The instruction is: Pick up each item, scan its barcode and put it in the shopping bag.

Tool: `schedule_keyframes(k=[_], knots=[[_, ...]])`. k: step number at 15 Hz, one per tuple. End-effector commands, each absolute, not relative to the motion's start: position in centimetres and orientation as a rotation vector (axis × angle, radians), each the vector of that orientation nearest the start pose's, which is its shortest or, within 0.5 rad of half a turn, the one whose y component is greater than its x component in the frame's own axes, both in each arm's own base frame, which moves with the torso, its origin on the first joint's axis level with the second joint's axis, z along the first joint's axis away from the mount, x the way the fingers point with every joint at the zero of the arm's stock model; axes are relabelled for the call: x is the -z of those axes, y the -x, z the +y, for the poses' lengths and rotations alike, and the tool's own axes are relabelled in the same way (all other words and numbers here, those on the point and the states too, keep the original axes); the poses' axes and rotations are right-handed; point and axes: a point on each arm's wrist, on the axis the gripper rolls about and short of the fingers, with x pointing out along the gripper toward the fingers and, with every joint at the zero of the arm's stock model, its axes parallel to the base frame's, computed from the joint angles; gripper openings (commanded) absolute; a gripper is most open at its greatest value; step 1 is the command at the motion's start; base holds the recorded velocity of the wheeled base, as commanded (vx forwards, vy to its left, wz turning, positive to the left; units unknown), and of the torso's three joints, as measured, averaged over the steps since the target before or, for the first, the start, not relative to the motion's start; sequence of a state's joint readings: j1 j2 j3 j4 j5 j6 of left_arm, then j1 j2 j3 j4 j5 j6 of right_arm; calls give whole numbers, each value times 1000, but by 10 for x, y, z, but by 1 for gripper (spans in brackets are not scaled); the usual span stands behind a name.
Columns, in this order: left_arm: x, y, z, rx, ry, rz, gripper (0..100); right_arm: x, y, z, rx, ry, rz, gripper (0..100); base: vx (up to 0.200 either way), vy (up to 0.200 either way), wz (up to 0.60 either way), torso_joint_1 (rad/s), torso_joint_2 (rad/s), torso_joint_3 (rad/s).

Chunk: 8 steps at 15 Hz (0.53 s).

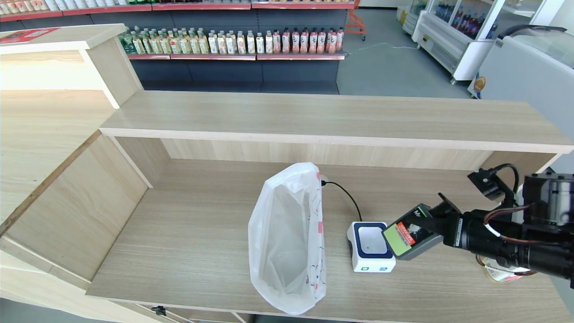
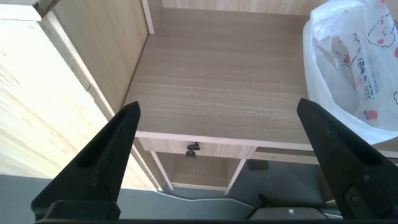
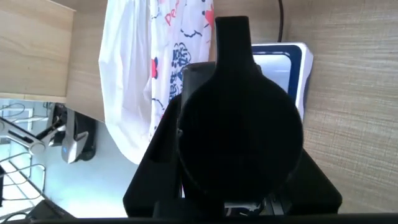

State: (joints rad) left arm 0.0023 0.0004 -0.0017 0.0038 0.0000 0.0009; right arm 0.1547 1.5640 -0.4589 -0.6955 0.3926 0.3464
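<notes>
At the wooden checkout counter [image 1: 202, 224], my right claw [image 1: 432, 216] is clenched on a small dark box [image 1: 410, 237] with a green label. It holds the box tilted at the right edge of the white-and-blue barcode scanner [image 1: 370, 246], where the box overlaps the scanner's corner in the head view. A black cable [image 1: 347, 195] runs from behind the scanner toward the back of the counter. The white shopping bag [image 1: 289, 237] stands open just to the left of the scanner, printed with small red and dark figures. My left claw [image 2: 219, 106] hangs released, its fingers spread wide, over the counter's front edge to the left of the bag. Under my right arm sits another item [image 1: 500, 271] — mostly hidden, so I cannot tell what it is.
</notes>
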Motion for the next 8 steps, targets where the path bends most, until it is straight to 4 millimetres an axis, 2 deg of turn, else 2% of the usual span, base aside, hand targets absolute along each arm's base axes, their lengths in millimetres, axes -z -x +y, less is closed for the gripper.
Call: schedule_keyframes(k=[1, 8], knots=[[-76, 23, 0, -3, 0, 2, 100, -118, -245, 46, -445, -389, 568, 0, 0, 0, 0, 0, 0, 0], [-76, 23, 0, -3, 0, 2, 100, -88, -267, 50, -443, -389, 577, 0, 0, 0, 0, 0, 0, 0]])
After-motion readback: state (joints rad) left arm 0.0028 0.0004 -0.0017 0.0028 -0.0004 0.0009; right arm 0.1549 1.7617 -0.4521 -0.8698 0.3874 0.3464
